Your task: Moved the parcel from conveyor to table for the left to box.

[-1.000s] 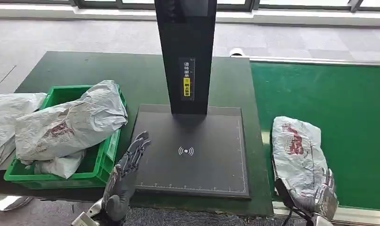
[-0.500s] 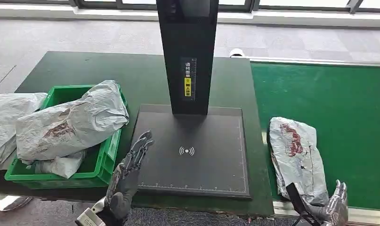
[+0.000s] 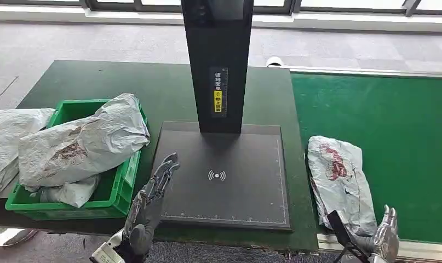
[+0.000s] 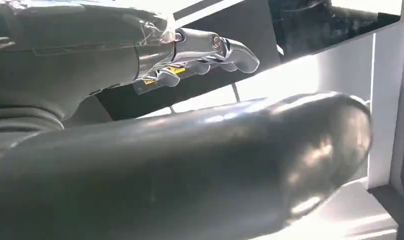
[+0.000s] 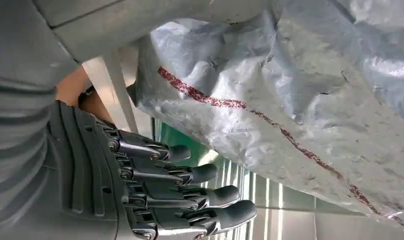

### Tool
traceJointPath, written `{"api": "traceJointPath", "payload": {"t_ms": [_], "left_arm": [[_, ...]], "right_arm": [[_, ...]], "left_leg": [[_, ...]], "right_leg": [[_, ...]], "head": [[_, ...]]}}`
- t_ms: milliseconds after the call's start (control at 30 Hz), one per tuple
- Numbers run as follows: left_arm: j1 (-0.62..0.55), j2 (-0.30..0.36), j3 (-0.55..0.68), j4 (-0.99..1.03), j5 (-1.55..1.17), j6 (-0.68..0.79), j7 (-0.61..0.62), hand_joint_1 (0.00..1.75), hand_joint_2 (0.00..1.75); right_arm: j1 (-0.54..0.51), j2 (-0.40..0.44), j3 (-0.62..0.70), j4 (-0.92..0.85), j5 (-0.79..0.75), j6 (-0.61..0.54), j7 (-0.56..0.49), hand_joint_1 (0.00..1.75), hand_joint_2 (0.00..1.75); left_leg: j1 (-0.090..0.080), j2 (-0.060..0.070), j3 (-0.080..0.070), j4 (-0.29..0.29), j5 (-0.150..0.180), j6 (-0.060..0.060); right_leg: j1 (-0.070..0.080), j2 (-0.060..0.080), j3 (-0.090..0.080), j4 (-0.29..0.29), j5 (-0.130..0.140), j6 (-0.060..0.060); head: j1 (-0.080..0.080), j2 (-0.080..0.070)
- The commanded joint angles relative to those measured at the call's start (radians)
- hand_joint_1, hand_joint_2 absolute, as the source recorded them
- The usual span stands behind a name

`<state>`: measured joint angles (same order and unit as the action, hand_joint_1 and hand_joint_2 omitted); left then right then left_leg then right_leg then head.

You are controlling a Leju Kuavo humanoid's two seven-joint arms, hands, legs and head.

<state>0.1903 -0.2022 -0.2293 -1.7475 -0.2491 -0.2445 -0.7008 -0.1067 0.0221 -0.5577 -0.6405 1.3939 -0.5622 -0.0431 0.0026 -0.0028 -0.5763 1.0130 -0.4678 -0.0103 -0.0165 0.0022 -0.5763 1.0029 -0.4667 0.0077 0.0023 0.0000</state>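
Grey carpet tiles and a window sill run along the 12 o'clock edge of the head view, behind a dark green counter [image 3: 98, 82] and, at 3 o'clock, a brighter green conveyor [image 3: 383, 120]. On the conveyor lies the parcel [image 3: 336, 183], a crumpled grey bag with red print, close to the belt's 9 o'clock edge and just beside the counter. The right robot hand [image 3: 384, 241] is at the parcel's 6 o'clock end, fingers spread and pointing up, with nothing in its grasp; whether it touches the bag cannot be told from the head view. The right wrist view shows what the head view does not: the dark fingers [image 5: 199, 175] extended and apart, with a gap of light between them and the parcel's wrinkled skin. A black scanner plate [image 3: 229, 203] with a tall black post [image 3: 217, 60] sits at the counter's centre. The left robot hand [image 3: 150, 203] is held over the plate's 8 o'clock corner, fingers straight, holding nothing; the left wrist view adds the silver fingertips [image 4: 230, 47] against the post's yellow label. At 9 o'clock a green crate [image 3: 117, 192] holds a heap of grey bags [image 3: 76, 145].
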Motion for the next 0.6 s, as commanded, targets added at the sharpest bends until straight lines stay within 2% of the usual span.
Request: {"api": "traceJointPath", "payload": {"t_ms": [33, 200, 333, 400, 600], "left_arm": [[-0.017, 0.016, -0.006, 0.040, 0.002, -0.001, 0.003, 0.00, 0.00], [-0.003, 0.017, -0.005, 0.028, 0.001, 0.000, 0.003, 0.00, 0.00], [-0.002, 0.017, -0.005, 0.027, 0.000, 0.002, 0.003, 0.00, 0.00], [0.005, 0.017, -0.007, 0.024, -0.008, 0.014, 0.003, 0.00, 0.00], [0.006, 0.020, -0.008, 0.027, -0.002, 0.020, 0.003, 0.00, 0.00]], "right_arm": [[-0.056, 0.032, 0.029, 0.128, -0.003, 0.058, -0.055, 1.75, 1.75], [-0.022, 0.031, 0.063, 0.068, -0.104, 0.033, -0.131, 1.75, 1.75], [-0.017, 0.032, 0.066, 0.058, -0.109, 0.026, -0.136, 1.75, 1.75], [0.011, 0.042, 0.086, -0.016, -0.146, -0.024, -0.176, 1.75, 1.75], [0.079, 0.068, 0.118, -0.183, -0.212, -0.024, -0.210, 1.75, 1.75]], "left_leg": [[0.002, 0.002, 0.002, -0.002, 0.001, -0.001], [0.001, 0.001, 0.002, -0.001, 0.001, 0.000], [0.001, 0.001, 0.002, -0.002, 0.000, 0.000], [0.001, 0.002, 0.003, -0.002, 0.000, 0.000], [0.001, 0.000, 0.002, -0.002, 0.000, -0.001]], "right_leg": [[0.002, 0.001, 0.002, -0.003, 0.002, -0.001], [0.001, 0.000, 0.002, -0.002, 0.001, -0.001], [0.001, 0.000, 0.003, -0.002, 0.001, -0.001], [0.001, 0.000, 0.004, -0.003, 0.001, -0.001], [0.001, 0.000, 0.002, -0.001, 0.000, -0.001]], "head": [[0.000, 0.000], [0.000, 0.000], [0.000, 0.000], [0.000, 0.000], [0.000, 0.000]]}}
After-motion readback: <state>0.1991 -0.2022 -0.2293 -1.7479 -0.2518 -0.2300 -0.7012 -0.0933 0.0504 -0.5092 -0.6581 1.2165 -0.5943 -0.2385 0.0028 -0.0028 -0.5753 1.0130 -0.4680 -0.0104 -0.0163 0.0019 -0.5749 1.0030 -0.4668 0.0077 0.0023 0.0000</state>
